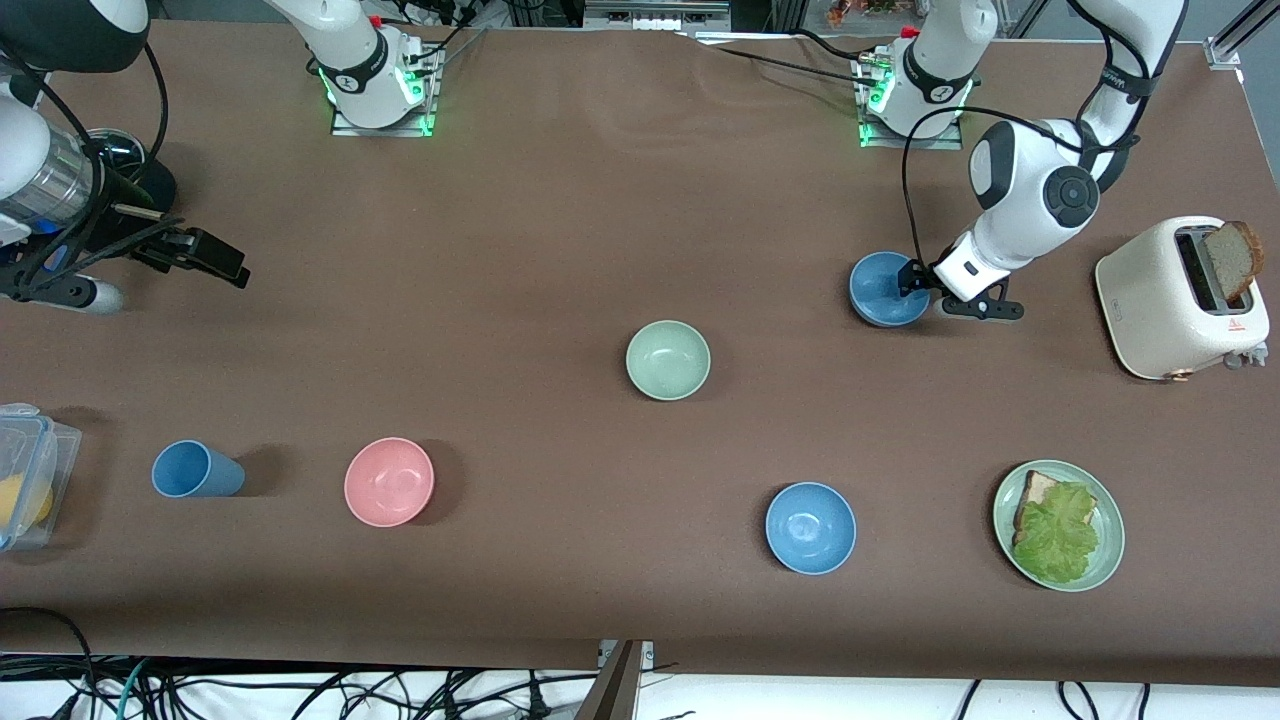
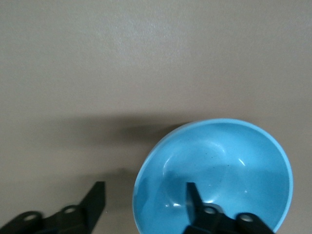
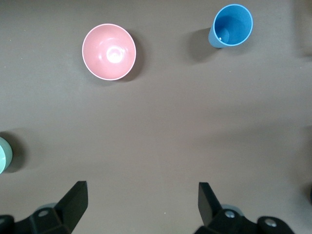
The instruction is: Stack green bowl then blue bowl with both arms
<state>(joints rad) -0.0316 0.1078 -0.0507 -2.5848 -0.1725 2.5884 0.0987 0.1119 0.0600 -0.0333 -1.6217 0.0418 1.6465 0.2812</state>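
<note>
The green bowl [image 1: 668,360] sits upright and empty near the middle of the table; its edge also shows in the right wrist view [image 3: 2,155]. The blue bowl [image 1: 885,290] sits toward the left arm's end, farther from the front camera than the green bowl. My left gripper [image 1: 912,280] is open and low at this bowl's rim. In the left wrist view the gripper [image 2: 145,195] straddles the rim of the blue bowl [image 2: 229,156], one finger inside and one outside. My right gripper [image 1: 225,262] is open and empty, held over bare table at the right arm's end; it also shows in its wrist view [image 3: 141,200].
A brighter blue bowl [image 1: 810,527], a pink bowl [image 1: 389,481] and a blue cup [image 1: 195,469] stand nearer the front camera. A green plate [image 1: 1110,560] with bread and lettuce and a toaster [image 1: 1160,300] are at the left arm's end. A plastic box [image 1: 30,440] is at the right arm's end.
</note>
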